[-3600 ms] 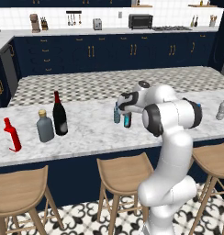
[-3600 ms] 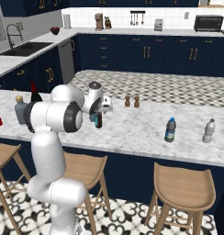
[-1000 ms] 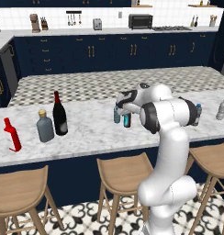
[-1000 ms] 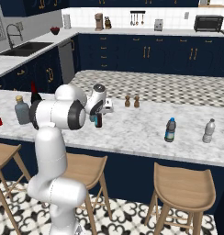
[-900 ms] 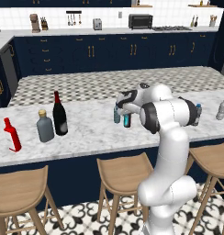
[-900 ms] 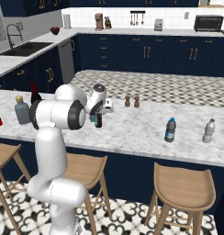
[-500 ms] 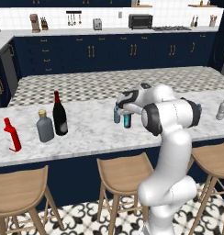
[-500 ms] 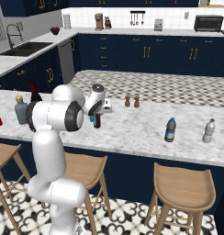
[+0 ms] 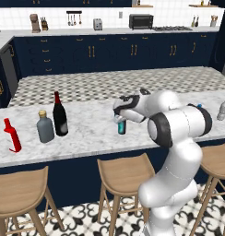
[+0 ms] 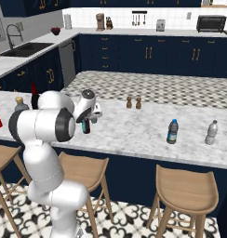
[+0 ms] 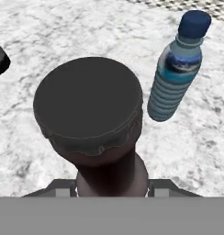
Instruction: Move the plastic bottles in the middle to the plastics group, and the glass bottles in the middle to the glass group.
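The gripper (image 9: 120,116) sits low over the marble island (image 9: 86,133), its fingers narrowed around the neck of the small brown-necked bottle (image 11: 93,119) with the teal label, the dark cap looming large in the hand view. At two o'clock from that cap in the hand view stands the pale-blue plastic bottle (image 11: 176,69), upright, just beside it. Out at nine o'clock in the left base view, the wine bottle (image 9: 59,115) stands next to the squat grey bottle (image 9: 44,127), the red bottle (image 9: 12,135) farther left.
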{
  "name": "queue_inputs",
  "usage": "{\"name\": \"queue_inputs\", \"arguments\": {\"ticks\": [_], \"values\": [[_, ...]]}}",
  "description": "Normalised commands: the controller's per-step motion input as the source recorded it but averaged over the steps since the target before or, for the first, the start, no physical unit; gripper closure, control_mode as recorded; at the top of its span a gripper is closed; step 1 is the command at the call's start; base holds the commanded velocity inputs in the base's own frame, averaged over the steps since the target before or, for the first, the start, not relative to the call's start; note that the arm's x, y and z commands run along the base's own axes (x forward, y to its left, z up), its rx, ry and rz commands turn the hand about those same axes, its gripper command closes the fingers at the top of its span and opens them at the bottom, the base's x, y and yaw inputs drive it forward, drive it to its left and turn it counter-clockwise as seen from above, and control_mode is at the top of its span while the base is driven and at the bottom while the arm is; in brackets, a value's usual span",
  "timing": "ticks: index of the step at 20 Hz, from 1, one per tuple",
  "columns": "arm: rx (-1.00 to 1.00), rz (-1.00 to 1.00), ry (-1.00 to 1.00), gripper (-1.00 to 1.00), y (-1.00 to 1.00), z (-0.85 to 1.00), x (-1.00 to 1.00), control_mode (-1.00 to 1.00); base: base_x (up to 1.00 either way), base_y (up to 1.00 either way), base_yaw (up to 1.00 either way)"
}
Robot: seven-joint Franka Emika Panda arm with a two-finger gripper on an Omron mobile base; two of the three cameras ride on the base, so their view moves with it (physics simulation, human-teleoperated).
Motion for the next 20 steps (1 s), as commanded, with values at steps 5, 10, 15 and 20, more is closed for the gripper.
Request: {"name": "queue_inputs", "arguments": {"ticks": [5,10,15,20], "values": [[0.0,0.28,-0.01,1.0,0.94,0.03,-0.06,-1.0,0.0,0.0,0.0],[0.0,0.33,0.0,1.0,0.98,0.02,0.0,-1.0,0.0,0.0,0.0],[0.0,0.3,-0.02,1.0,0.97,0.0,-0.2,-1.0,0.0,0.0,0.0],[0.0,0.13,-0.07,1.0,0.48,0.0,-0.16,-1.0,0.0,0.0,0.0]]}}
